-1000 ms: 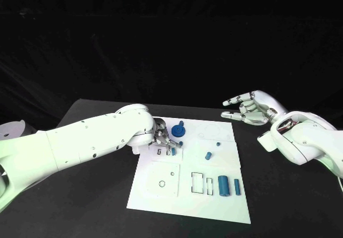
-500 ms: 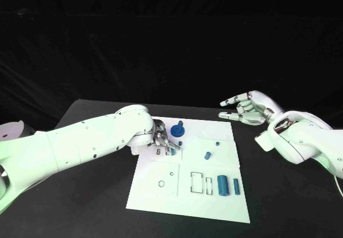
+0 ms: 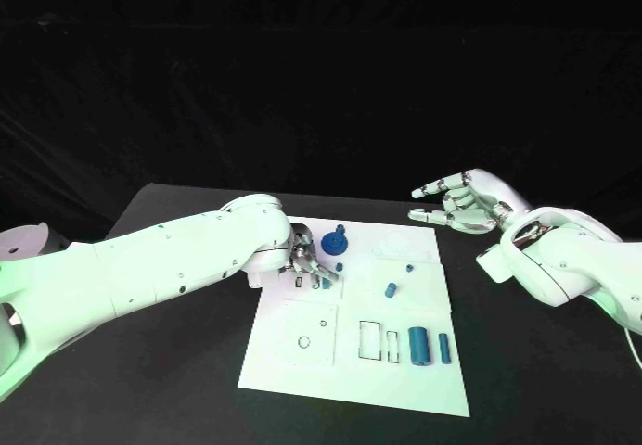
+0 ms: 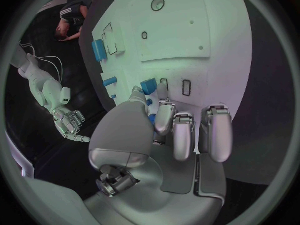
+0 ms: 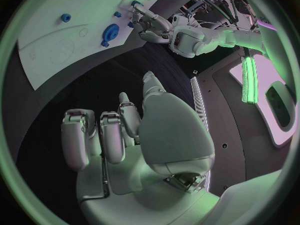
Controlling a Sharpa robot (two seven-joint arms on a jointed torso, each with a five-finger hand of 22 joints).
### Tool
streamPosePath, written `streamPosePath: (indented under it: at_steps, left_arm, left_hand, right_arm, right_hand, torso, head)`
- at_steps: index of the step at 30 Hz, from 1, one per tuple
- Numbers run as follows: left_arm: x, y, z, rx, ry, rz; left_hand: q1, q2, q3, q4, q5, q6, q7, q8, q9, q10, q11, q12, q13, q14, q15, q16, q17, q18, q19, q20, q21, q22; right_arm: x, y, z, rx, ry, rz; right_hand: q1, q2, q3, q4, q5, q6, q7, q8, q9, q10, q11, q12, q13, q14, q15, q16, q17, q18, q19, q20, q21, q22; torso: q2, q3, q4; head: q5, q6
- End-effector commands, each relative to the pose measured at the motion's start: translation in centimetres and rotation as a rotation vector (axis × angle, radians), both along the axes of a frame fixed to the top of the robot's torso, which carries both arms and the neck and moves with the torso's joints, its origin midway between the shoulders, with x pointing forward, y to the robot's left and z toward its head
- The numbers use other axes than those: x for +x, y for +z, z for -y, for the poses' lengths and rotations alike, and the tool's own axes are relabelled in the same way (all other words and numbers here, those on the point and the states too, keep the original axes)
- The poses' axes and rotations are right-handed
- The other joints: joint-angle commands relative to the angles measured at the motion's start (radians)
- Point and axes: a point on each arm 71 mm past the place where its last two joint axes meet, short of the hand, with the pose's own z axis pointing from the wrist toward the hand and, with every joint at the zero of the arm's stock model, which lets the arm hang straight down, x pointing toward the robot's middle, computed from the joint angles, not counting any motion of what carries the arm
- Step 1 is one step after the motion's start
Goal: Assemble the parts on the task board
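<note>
Two arms reach over the black table (image 3: 160, 371), one from each side of the white board (image 3: 308, 357). The left hand (image 3: 302, 262) is down on the board at about ten o'clock from its middle, fingertips (image 4: 164, 96) pinched on a small blue block (image 4: 149, 85) at the row of little slots (image 4: 185, 87). The right hand (image 3: 462, 206) hangs in the air off the board's far right corner, around two o'clock, fingers apart and lightly curled, holding nothing. Just beyond the left hand, at twelve o'clock, a blue gear (image 3: 335, 245) sits on the board. A small blue peg (image 3: 391, 290) stands near the middle. At five o'clock a thick blue cylinder (image 3: 417, 347) and a thin blue bar (image 3: 442, 349) lie side by side, just right of two outlined rectangular slots (image 3: 378, 341).
</note>
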Motion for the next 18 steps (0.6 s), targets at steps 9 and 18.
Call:
streamPosePath:
  at_steps: [9, 18]
  left_arm:
    - [-0.03, -0.06, 0.33, 0.001, -0.008, -0.006]
    - [-0.05, -0.07, 0.35, -0.001, -0.009, -0.007]
  left_hand:
    - [0.034, 0.010, 0.040, -0.002, -0.001, -0.012, -0.004, 0.004, 0.011, 0.007, -0.001, 0.000, -0.001, 0.107, -0.007, 0.003, 0.263, -0.007, 0.039, -0.006, 0.005, 0.129]
    - [0.056, 0.005, 0.072, -0.003, -0.001, -0.015, -0.005, 0.002, 0.018, 0.007, -0.003, -0.001, 0.001, 0.107, -0.008, 0.003, 0.263, -0.007, 0.038, -0.007, 0.004, 0.129]
  right_arm:
    - [0.04, -0.01, -0.14, -0.007, 0.014, 0.012]
    - [0.06, -0.04, -0.19, -0.007, 0.015, 0.010]
  right_hand:
    - [-0.001, 0.009, -0.007, -0.002, 0.011, 0.008, 0.002, 0.006, 0.002, 0.000, -0.006, -0.004, 0.007, 0.085, -0.010, -0.004, 0.183, -0.003, 0.016, -0.008, -0.006, 0.071]
    - [-0.001, 0.009, -0.007, -0.002, 0.011, 0.008, 0.002, 0.006, 0.002, 0.000, -0.006, -0.004, 0.007, 0.085, -0.010, -0.004, 0.183, -0.003, 0.016, -0.008, -0.006, 0.071]
  torso:
    - [0.000, 0.0005, -0.0002]
    - [0.001, 0.0009, -0.0010]
  head:
    - [0.000, 0.001]
    - [0.001, 0.003]
